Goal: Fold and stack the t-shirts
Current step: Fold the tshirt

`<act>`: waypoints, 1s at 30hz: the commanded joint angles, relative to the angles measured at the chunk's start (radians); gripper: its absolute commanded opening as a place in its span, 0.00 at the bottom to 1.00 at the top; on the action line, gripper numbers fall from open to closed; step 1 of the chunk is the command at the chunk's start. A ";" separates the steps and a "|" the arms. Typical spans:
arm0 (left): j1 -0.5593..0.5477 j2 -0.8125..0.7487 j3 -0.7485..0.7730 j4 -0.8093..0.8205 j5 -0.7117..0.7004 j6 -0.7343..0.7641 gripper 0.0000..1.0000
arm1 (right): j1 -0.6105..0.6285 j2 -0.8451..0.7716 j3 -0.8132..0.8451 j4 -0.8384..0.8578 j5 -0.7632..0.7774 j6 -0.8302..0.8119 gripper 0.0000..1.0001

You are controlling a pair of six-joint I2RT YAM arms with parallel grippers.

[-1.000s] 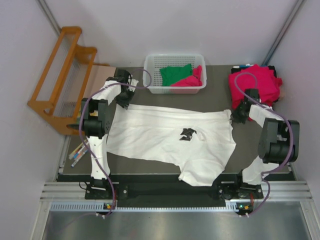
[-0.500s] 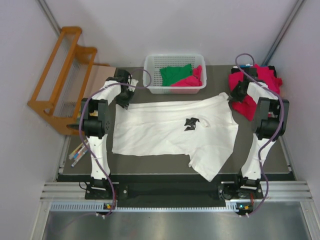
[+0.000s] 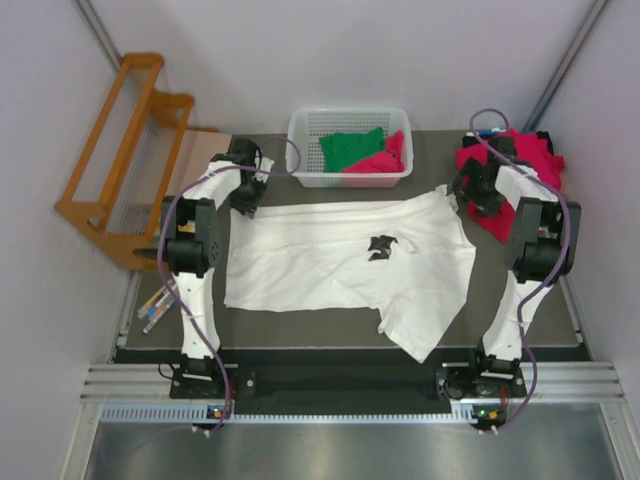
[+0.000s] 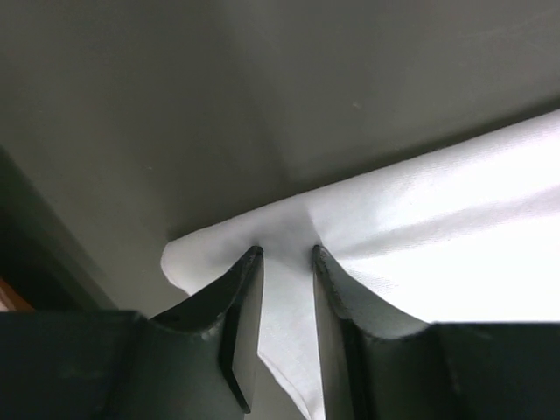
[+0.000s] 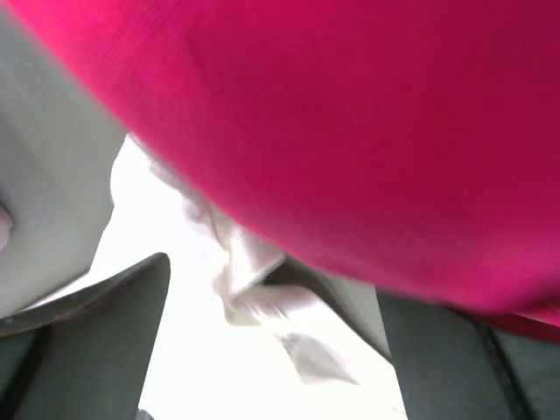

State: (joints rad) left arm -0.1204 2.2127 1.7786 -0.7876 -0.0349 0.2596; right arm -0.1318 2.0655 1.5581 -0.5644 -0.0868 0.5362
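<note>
I'm opening the left gripper at the white shirt's [image 3: 340, 265] far-left corner, jaws apart over loose cloth. The right gripper [image 5: 271, 289] is standing wide, gripping nothing, with the shirt edge lying loose between its jaws, just beside the pink pile [image 3: 525, 165]. The shirt is lying spread across the table [image 3: 300, 328]. For flattening, I'm judging both far corners need an even, gentle pull, clear of the pink.
</note>
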 commanded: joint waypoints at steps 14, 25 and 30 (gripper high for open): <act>0.073 -0.267 -0.002 -0.174 0.030 0.001 0.54 | 0.225 -0.669 -0.371 -0.019 0.038 -0.050 1.00; -0.070 -0.745 -0.700 -0.185 -0.042 0.230 0.55 | 0.658 -1.066 -0.825 -0.175 0.018 0.162 1.00; -0.070 -0.788 -0.781 -0.187 -0.080 0.247 0.55 | 0.718 -1.151 -0.825 -0.331 0.070 0.235 1.00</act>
State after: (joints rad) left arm -0.1932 1.4715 1.0386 -0.9859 -0.0731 0.4606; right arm 0.5488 0.9852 0.7101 -0.7959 -0.0647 0.6811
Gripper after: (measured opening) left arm 0.547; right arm 0.996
